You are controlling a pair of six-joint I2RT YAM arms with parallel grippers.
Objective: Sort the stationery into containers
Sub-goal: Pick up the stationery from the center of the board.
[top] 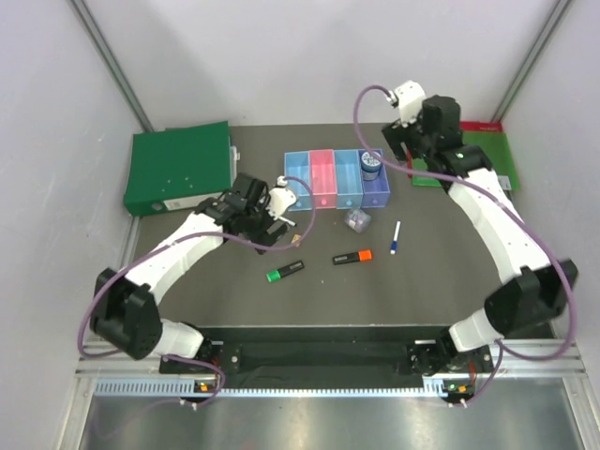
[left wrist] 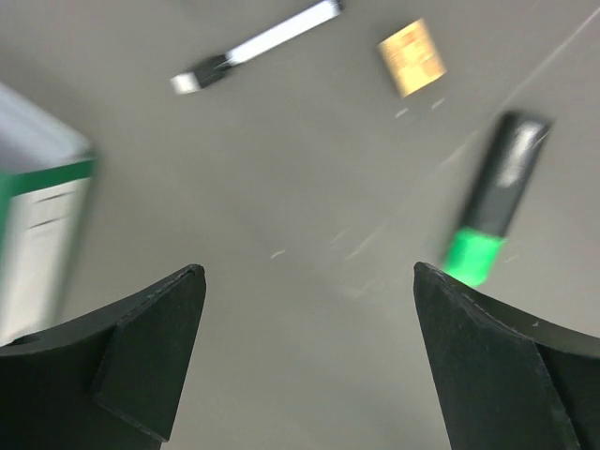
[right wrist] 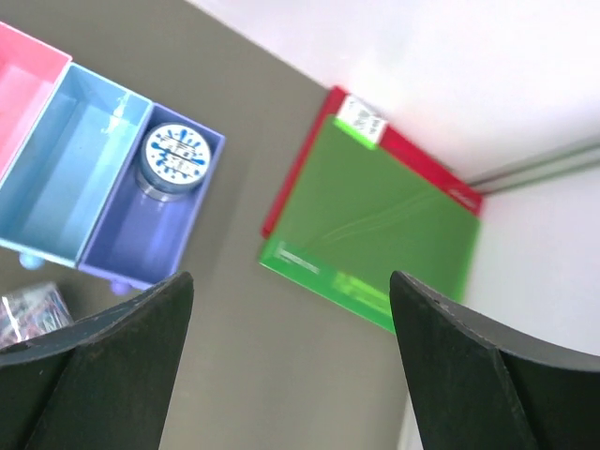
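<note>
The left gripper point(left wrist: 307, 274) and right gripper point(right wrist: 291, 279) both hung open and empty, while the round tin point(right wrist: 175, 157) sat in the purple-blue tray point(right wrist: 139, 239) at the upper left of the right wrist view.

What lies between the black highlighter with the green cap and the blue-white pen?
The black highlighter with the orange cap lies there, as the top view shows.
</note>
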